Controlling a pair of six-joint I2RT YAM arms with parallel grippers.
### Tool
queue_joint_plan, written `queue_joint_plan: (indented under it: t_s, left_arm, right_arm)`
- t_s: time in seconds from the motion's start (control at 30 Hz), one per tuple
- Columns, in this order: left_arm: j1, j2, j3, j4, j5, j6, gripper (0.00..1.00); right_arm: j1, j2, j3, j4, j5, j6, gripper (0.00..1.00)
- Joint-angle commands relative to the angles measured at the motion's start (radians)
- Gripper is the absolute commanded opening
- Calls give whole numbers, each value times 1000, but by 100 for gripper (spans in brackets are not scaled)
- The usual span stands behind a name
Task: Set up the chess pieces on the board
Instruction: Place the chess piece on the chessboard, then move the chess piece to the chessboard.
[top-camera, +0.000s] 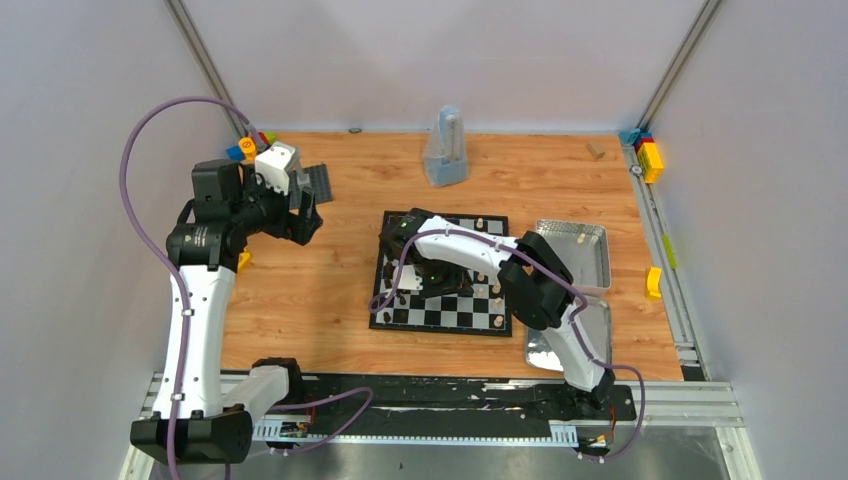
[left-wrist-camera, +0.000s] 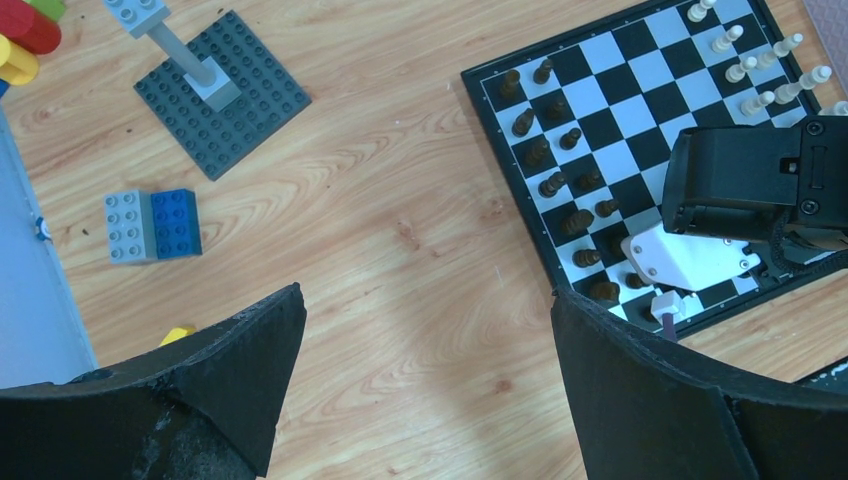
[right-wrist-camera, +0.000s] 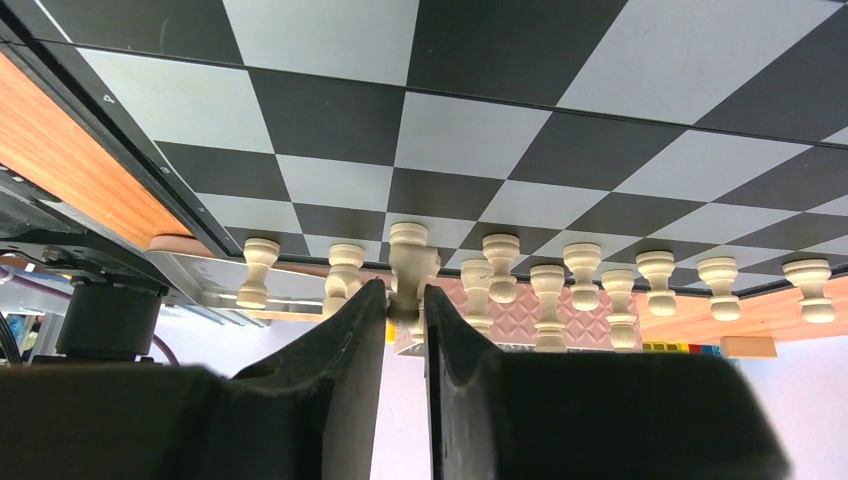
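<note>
While the left gripper (left-wrist-camera: 428, 300) hangs at ten o'clock of the board (top-camera: 440, 318) with fingers wide apart, the right gripper (right-wrist-camera: 405, 292) sets its fingers nearly together around one cream piece (right-wrist-camera: 407, 245) in the row (right-wrist-camera: 620, 285) along the three o'clock edge; whether they pinch it, I cannot tell.

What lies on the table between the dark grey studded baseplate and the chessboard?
Nothing: the left wrist view shows only bare wooden table between the baseplate and the chessboard.
</note>
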Motion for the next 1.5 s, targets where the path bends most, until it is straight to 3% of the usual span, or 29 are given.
queue_joint_plan:
  t_s: [0.0,0.27,0.43,0.63,0.8,1.33,1.47]
  left_arm:
    - [7,7,19,17,27,16,100]
    - [7,17,14,22,33,22,100]
    - [7,19,10,27,48,20,100]
    - [5,22,10,33,74,14,100]
    - [7,24,5,40,75,6,100]
    - [7,62,7,64,81,-22,100]
    - [7,61,10,63,82,-21,100]
  right_arm:
    - [5,3,38,-28,25,-8,24]
    - [-3,-21,71,-26,-42,19,31]
    - [-57,-90,61,5,-177,60,38]
    - [-155,-245,-78,193,-375,119,42]
    - [-223,-352,-250,363,-449,161,45]
    - [-263,-399,-435,580,-496,212,46]
    - [-263,-388,-441,584,-493,211,41]
